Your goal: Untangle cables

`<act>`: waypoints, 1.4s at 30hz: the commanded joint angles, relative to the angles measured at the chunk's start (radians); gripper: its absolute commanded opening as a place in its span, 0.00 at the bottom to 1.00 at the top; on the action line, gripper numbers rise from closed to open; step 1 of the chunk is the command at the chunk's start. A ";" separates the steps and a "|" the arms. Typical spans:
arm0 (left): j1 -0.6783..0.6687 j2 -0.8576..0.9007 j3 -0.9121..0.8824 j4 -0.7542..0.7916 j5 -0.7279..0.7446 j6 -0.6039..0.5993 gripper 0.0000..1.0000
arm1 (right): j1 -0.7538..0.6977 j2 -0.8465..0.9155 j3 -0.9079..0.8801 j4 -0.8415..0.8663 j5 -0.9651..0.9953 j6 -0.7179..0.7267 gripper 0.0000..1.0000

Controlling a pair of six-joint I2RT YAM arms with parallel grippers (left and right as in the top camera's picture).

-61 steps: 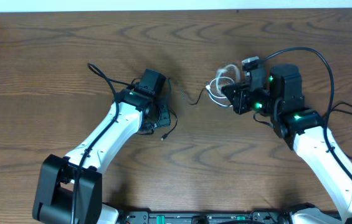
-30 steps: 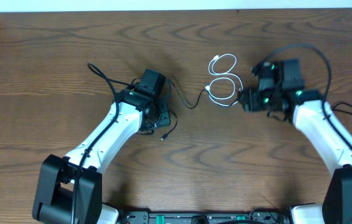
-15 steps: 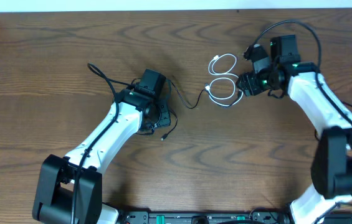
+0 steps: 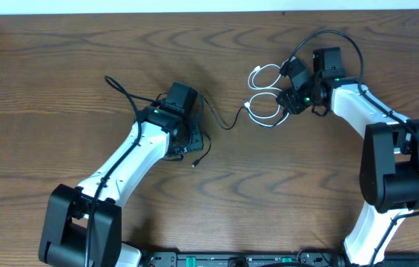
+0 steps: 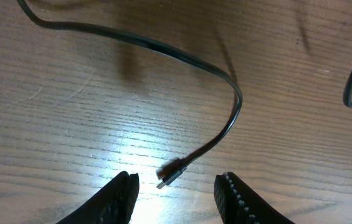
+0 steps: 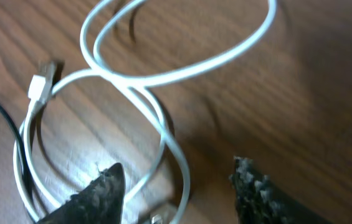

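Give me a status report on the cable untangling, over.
Left end effector open above black cable. Right end effector open over looped white cable. Neither held; nothing in the way.

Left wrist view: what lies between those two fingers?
In the left wrist view, the black cable's plug end lies on wood between the left gripper's open fingers.

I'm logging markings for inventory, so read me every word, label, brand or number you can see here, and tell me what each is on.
No readable text in any view.
White cable and its white plug: no marking shows.
Black cable and its black plug: no marking shows.
Left arm, right arm, table: no label, brand or number visible.
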State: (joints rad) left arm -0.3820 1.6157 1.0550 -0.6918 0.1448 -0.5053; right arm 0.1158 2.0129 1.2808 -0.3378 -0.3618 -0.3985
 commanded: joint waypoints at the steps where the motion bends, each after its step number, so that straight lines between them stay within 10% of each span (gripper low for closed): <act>1: 0.004 0.005 -0.004 -0.004 0.002 -0.013 0.45 | 0.011 0.025 0.005 0.030 -0.036 0.026 0.52; 10: 0.004 0.005 -0.004 -0.004 0.002 -0.013 0.45 | 0.017 0.089 0.005 0.052 -0.135 0.084 0.48; 14: 0.004 0.005 -0.004 -0.004 0.002 -0.013 0.45 | 0.017 0.085 0.007 0.060 -0.165 0.093 0.17; 19: 0.004 0.005 -0.004 -0.004 0.002 -0.013 0.45 | 0.002 0.038 0.008 0.054 -0.188 0.203 0.01; 36: 0.004 0.005 -0.004 0.001 0.006 -0.007 0.45 | -0.016 -0.412 0.008 0.028 -0.609 0.499 0.01; 42: 0.004 -0.014 -0.004 0.135 0.212 0.139 0.45 | -0.013 -0.473 0.008 0.028 -0.673 0.554 0.01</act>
State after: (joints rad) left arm -0.3817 1.6157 1.0550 -0.6071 0.2165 -0.4572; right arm 0.0982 1.5738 1.2800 -0.3096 -0.9581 0.0902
